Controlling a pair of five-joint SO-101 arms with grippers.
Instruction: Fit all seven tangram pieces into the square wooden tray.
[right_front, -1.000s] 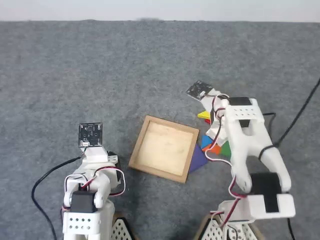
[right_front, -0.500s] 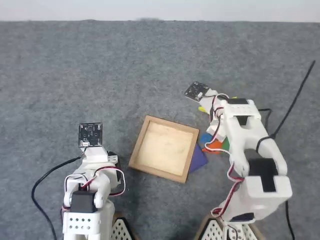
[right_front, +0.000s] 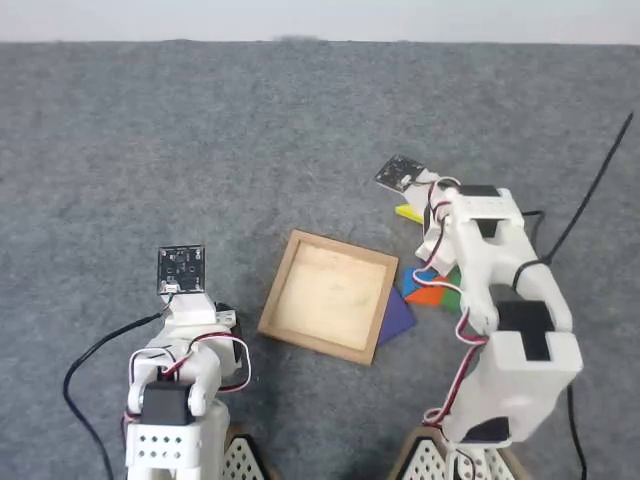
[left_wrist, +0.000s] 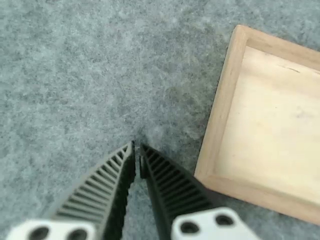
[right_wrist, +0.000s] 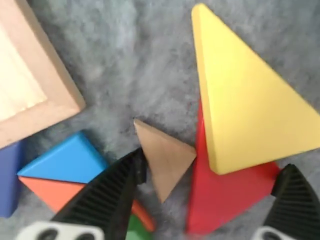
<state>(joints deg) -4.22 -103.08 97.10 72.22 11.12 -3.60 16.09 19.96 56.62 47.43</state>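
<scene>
Right wrist view, tan triangle (right_wrist: 165, 157) beside red triangle (right_wrist: 220, 195)

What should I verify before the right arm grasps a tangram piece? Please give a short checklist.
1. Wooden tray empty: ok.
2. Right gripper open: ok.
3. Red piece uncovered: not ok, yellow triangle overlaps it.
4. Small brown triangle free of neighbours: cannot tell, it may touch the red piece.
5. Left gripper clear of the tray: ok, shut, beside it.
</scene>
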